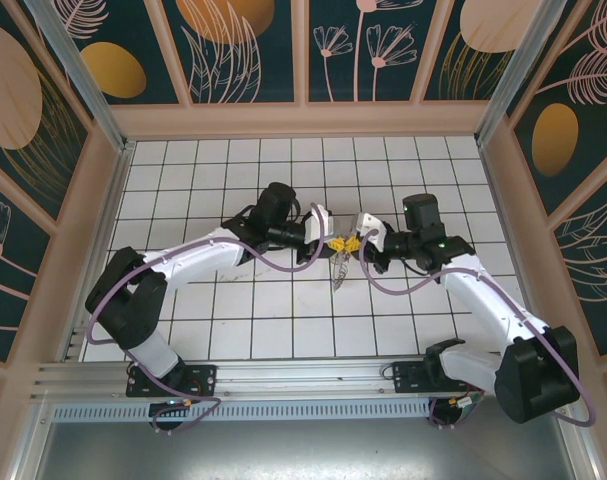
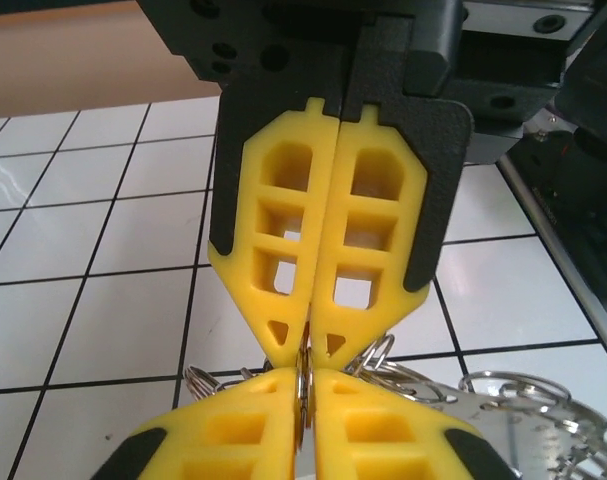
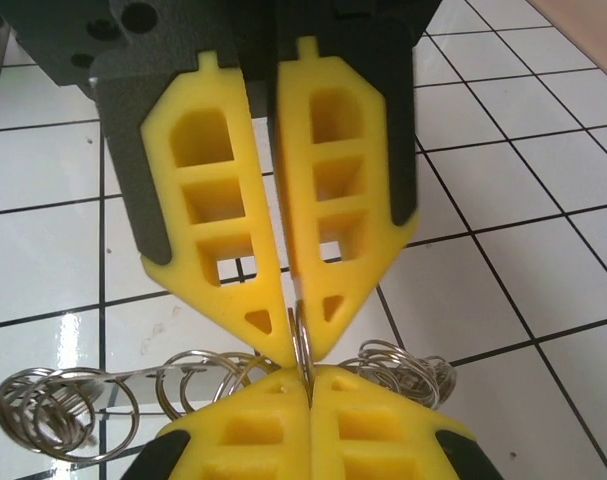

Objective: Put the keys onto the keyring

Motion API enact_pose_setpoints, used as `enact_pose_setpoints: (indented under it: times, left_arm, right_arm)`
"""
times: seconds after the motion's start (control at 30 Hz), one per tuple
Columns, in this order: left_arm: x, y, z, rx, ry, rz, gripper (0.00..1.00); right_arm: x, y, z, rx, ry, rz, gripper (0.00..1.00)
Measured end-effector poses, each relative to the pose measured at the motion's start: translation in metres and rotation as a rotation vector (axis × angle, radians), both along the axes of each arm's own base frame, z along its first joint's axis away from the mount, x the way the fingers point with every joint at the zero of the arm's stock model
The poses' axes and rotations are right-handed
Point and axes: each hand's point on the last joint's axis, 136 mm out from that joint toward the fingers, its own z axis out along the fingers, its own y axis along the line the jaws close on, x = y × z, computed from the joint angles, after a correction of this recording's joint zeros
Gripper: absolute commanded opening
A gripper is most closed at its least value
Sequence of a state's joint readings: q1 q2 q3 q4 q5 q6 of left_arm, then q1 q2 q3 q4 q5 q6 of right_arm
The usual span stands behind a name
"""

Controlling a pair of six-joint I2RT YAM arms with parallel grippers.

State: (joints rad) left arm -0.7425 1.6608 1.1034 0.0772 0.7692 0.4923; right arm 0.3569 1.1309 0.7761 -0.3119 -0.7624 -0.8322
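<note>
Left gripper (image 2: 303,388), right gripper (image 3: 309,385) on edge-on keyring (image 3: 302,340)

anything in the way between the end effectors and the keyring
Nothing visible. The left end effector and the right end effector meet tip to tip, the right one shut on a thin loop of the keyring, the left one slightly open. Its small silvery rings hang beside the tips.

Top camera looks down; wrist cameras, close, apparently share the keyring (image 3: 302,350).
</note>
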Motion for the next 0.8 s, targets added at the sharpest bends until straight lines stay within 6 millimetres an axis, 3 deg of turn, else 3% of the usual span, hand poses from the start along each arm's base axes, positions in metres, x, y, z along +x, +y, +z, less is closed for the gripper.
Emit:
enact_pose_setpoints:
  times: [0.1, 0.23, 0.5, 0.8]
  left_arm:
    - [0.002, 0.000, -0.002, 0.033, -0.006, -0.004, 0.14]
    - [0.004, 0.001, -0.008, 0.074, -0.009, -0.009, 0.01]
    - [0.004, 0.003, -0.011, 0.107, -0.030, -0.019, 0.00]
    - [-0.004, 0.003, -0.010, 0.026, -0.008, -0.009, 0.00]
  right_arm:
    - [0.001, 0.001, -0.002, -0.031, -0.001, -0.012, 0.00]
    - [0.003, 0.002, -0.006, -0.078, 0.014, -0.027, 0.00]
    - [0.003, 0.002, -0.010, -0.111, 0.022, -0.032, 0.00]
    - [-0.002, 0.001, -0.011, -0.092, 0.012, -0.018, 0.16]
